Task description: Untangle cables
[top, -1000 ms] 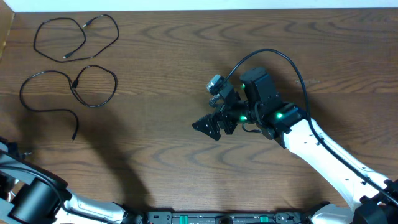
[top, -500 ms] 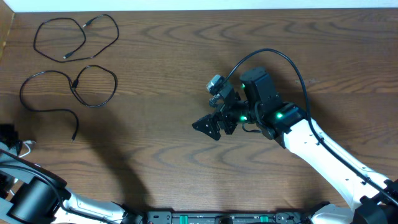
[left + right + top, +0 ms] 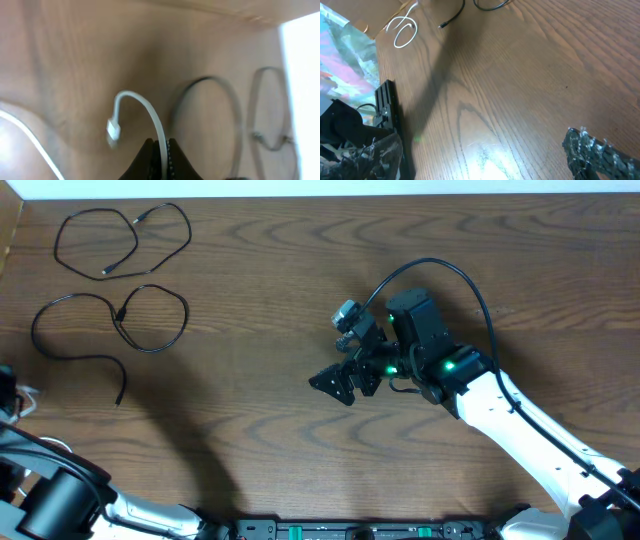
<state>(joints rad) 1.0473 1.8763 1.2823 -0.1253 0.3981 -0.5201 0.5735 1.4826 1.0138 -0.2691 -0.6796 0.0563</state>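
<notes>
Two black cables lie apart at the table's far left: a looped one (image 3: 106, 274) at the back and another (image 3: 120, 317) in front of it with a tail. They show blurred in the left wrist view (image 3: 235, 115). My left gripper (image 3: 161, 146) is shut on the white cable (image 3: 150, 110), whose plug (image 3: 113, 131) curls free. In the overhead view that gripper (image 3: 5, 385) is at the left edge with a bit of white cable (image 3: 24, 394). My right gripper (image 3: 350, 380) is open and empty over mid-table. In the right wrist view (image 3: 485, 160) the white cable (image 3: 405, 30) lies far off.
The wooden table (image 3: 260, 300) ends at a white strip along the back. A thick black robot cable (image 3: 440, 265) arches over the right arm. A colourful sheet (image 3: 345, 55) and dark hardware (image 3: 385, 105) sit past the table's edge in the right wrist view.
My left gripper has shifted along the left edge toward the back with the white cable in it. The right arm and the black cables have not moved.
</notes>
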